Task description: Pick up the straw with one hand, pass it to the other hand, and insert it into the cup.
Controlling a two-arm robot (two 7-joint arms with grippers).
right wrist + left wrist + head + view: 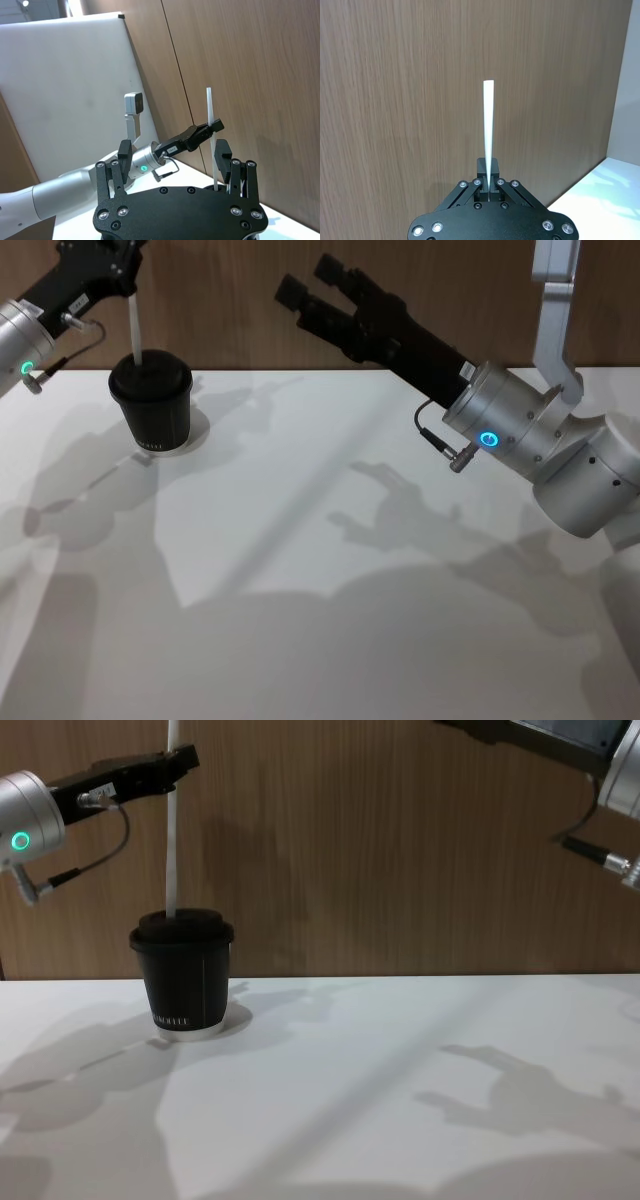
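The straw (172, 840) stood upright with its lower end at the middle of the lid of the cup (184, 982), apparently just entering it; how deep it had gone could not be told. The cup sat near the table's (380, 570) far left corner, close to the wooden wall (400, 850). The left gripper (170, 767) pinched the straw high on its length, fingers closed tight on it, well above the lid. The right gripper (325, 295) hung in the air over the table's far edge, well apart from the cup, its fingers spread wide and holding nothing.

The main risk looked to be a slight tilt: held so far above the lid, the straw's lower end could wander, catch the lid's edge and bend, or push the light cup sideways. Letting go too early might leave the straw leaning or let it fall out.
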